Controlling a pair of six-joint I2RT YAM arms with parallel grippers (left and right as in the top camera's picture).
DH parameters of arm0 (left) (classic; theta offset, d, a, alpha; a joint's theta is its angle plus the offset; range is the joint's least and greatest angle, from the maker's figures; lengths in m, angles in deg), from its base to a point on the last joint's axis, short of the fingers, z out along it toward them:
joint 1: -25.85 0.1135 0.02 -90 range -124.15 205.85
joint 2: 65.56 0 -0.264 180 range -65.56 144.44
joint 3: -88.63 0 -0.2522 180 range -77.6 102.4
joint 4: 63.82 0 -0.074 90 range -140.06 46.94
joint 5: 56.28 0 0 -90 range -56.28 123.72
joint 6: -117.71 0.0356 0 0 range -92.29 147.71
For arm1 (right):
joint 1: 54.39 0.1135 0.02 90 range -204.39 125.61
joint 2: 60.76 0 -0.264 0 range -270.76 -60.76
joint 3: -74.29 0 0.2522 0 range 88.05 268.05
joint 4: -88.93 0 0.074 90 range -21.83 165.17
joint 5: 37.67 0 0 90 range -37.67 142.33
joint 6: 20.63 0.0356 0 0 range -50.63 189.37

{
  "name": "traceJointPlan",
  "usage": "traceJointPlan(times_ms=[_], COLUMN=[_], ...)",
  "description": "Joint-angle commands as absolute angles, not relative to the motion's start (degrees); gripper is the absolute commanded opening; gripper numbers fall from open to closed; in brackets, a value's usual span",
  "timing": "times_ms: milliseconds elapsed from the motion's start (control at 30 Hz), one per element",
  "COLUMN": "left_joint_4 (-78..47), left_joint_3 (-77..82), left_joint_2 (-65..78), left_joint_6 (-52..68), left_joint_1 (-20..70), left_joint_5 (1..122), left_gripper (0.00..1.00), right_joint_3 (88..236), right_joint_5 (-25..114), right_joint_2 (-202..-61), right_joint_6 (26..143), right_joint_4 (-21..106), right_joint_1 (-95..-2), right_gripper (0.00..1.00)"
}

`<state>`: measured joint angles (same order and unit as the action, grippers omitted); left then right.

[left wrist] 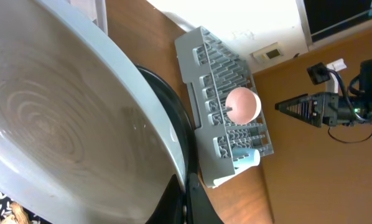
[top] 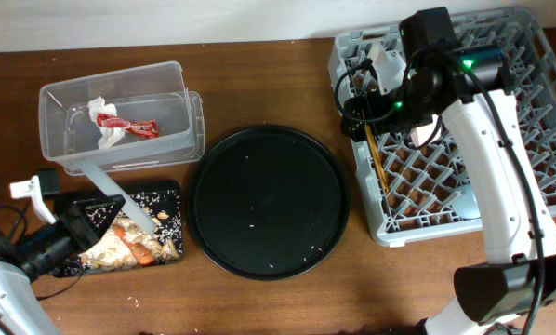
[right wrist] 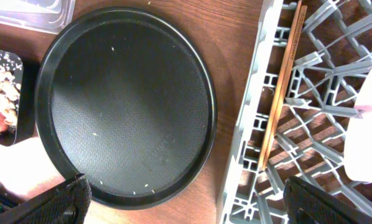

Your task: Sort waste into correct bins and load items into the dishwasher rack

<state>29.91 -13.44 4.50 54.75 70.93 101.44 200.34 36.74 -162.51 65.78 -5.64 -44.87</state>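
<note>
A brown wooden surface [top: 259, 93] seen from above, described left to right.

At 8 o'clock, the left gripper [left wrist: 182, 200] is clamped on the rim of a round white plate [left wrist: 55, 118]. It holds the plate tilted steeply over a shallow black rectangular tray [top: 64, 198]. From overhead the plate shows almost edge-on, and in the left wrist view it fills most of the frame. Inside the black tray lie beige crumbly food scraps [top: 106, 244] and a short orange carrot [top: 139, 249].

At 10 o'clock, just behind the black tray, stands a clear plastic rectangular tub [top: 171, 74]. It contains a crumpled white tissue [top: 106, 135] and a small red wrapper [top: 129, 124].

At the centre sits a large round black tray [top: 269, 200], dotted with a few pale crumbs.

At 3 o'clock is a large square grey plastic dishwasher rack [top: 548, 177] with a grid of upright pegs. A pair of thin wooden chopsticks [right wrist: 280, 93] lies in the rack along its left edge. The left wrist view also shows a round white bowl [left wrist: 243, 104] standing among the pegs and a small cup with a blue inside [left wrist: 248, 158] at one corner.

The right gripper [right wrist: 186, 190] hangs above the rack's left side with its fingers spread wide. It holds nothing and touches nothing.
</note>
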Motion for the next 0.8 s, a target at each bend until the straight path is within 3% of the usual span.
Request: traceJointPlan(times_ms=[0,133,233,300,400,467,600,767], left_joint_4=[29.4,25.6,17.9,11.1,0.1,-3.4,-21.5,-66.0], left_joint_3=[-13.9,-13.9,-13.9,-13.9,-13.8,-13.3,-13.3,-13.3], left_joint_2=[3.8,3.8,3.8,3.8,3.8,3.8,4.1,16.7], left_joint_6=[57.8,57.2,46.2,38.2,25.4,22.5,17.4,-8.2], left_joint_1=[70.3,64.7,58.7,51.2,29.3,22.9,15.5,15.5], left_joint_5=[104.5,103.2,102.1,95.2,75.0,71.3,77.9,87.5], left_gripper=[0.00,0.00,0.00,0.00,0.00,0.00,0.00,0.00], right_joint_3=[200.6,200.6,200.6,200.6,200.6,200.6,200.6,200.6], right_joint_5=[36.3,36.3,36.3,36.3,36.3,36.3,36.3,36.3], right_joint_2=[-162.6,-162.6,-162.6,-162.6,-162.6,-162.6,-162.6,-162.6], right_joint_6=[65.7,65.7,65.7,65.7,65.7,65.7,65.7,65.7], right_joint_4=[-5.6,-5.6,-5.6,-5.6,-5.6,-5.6,-5.6,-5.6], right_joint_1=[-44.7,-44.7,-44.7,-44.7,-44.7,-44.7,-44.7,-44.7], right_gripper=[0.98,0.98,0.98,0.98,0.98,0.98,0.98,0.98])
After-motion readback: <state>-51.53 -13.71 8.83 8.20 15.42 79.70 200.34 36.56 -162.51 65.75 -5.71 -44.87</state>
